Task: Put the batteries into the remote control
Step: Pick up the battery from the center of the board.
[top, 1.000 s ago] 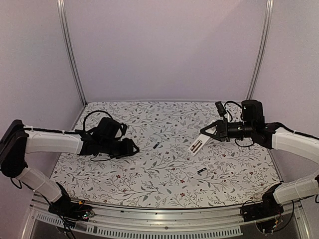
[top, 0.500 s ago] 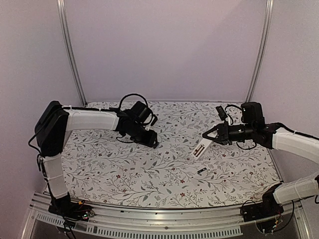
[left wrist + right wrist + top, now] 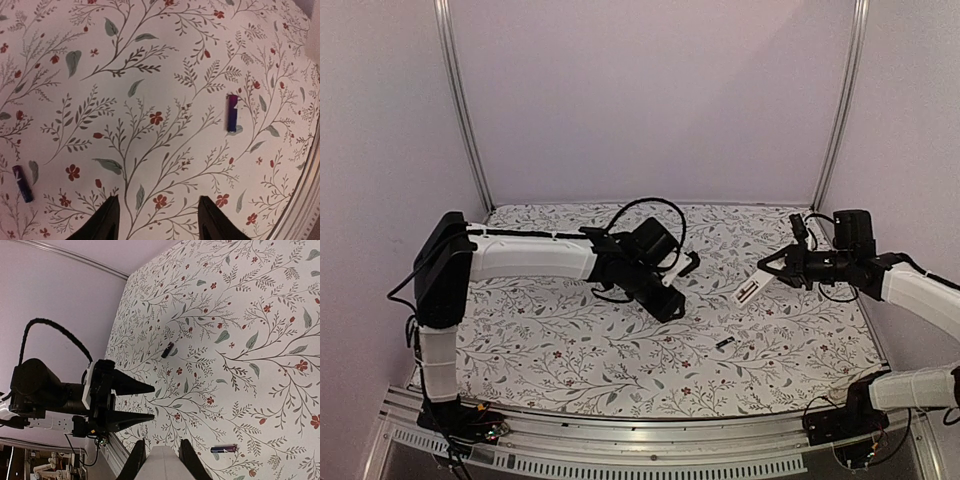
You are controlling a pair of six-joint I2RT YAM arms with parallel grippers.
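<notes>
Our right gripper (image 3: 775, 270) holds the remote control (image 3: 748, 291) tight. Our left gripper (image 3: 158, 210) is open and empty. We should line it up over the near battery (image 3: 725, 343) before closing.

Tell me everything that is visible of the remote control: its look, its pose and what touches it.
The remote control is a slim white bar, apparently plastic, with small dark markings near its free end. The right gripper pinches its other end, so it slants down toward the table and seems to hang above it. The right wrist view shows only its white end between the fingers. Nothing else touches it.
</notes>
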